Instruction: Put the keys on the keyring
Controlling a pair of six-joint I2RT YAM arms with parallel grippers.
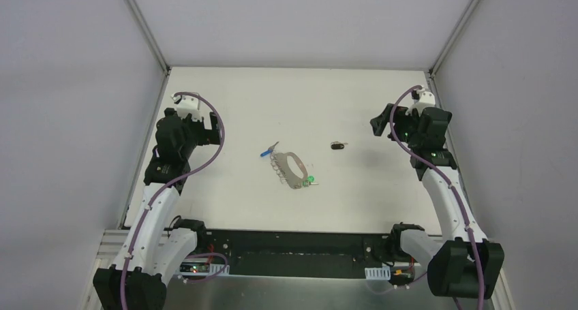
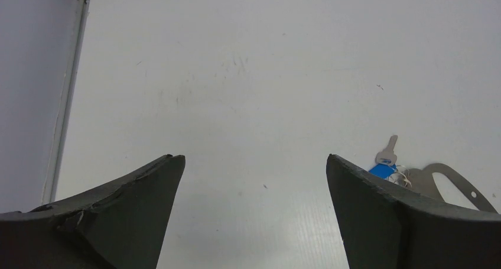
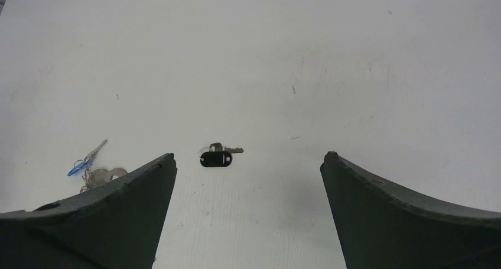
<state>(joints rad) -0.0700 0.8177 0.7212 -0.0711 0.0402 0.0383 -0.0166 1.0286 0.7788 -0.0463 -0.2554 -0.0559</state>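
Observation:
The keyring [image 1: 290,167], a grey-beige strap loop with a short chain of rings, lies mid-table. A blue-headed key [image 1: 268,151] lies at its upper left end and a green-headed key [image 1: 310,180] at its lower right end. A black-headed key [image 1: 337,145] lies alone to the right. My left gripper [image 1: 217,129] stands open left of the keyring. In its wrist view the blue key [image 2: 385,165] and strap [image 2: 455,180] show past the right finger. My right gripper [image 1: 379,126] stands open right of the black key [image 3: 217,157], which lies just ahead of its left finger.
White walls close the table [image 1: 286,99] at the back and both sides, with a metal post [image 1: 146,24] at each far corner. The arm bases and cables sit along the near edge [image 1: 286,245].

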